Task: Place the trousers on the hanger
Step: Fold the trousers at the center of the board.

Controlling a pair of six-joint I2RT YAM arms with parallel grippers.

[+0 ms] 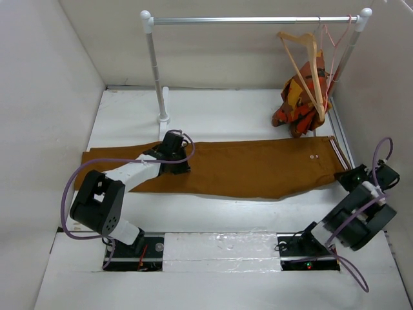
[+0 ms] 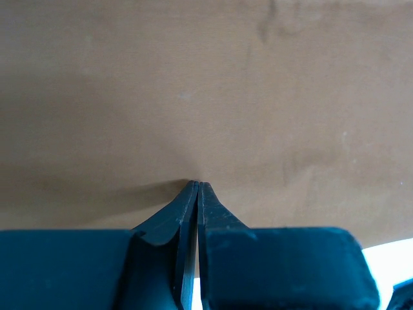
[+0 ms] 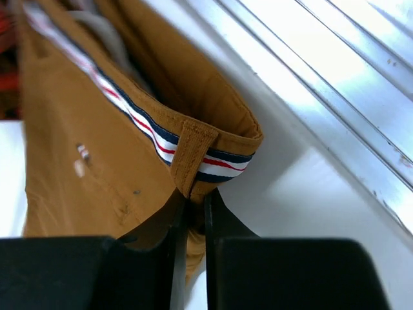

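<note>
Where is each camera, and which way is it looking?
Top external: above and behind the arms, looking down at the table, the trousers and the rail; both arms show.
Left wrist: on the left arm, facing plain trouser cloth; left gripper shows.
Right wrist: on the right arm, facing the striped waistband; right gripper shows.
All three share the trousers.

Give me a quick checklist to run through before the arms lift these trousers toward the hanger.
1. Right gripper on the trousers' waistband: ok, shut on the striped edge.
2. Left gripper holding cloth: cannot tell; fingers together, tips at the fabric.
3. Trousers lying flat on the table: ok.
4. Hanger in hand: not ok; it hangs on the rail, away from both grippers.
5. Hanger crossbar free: cannot tell; the patterned garment covers its lower end.
</note>
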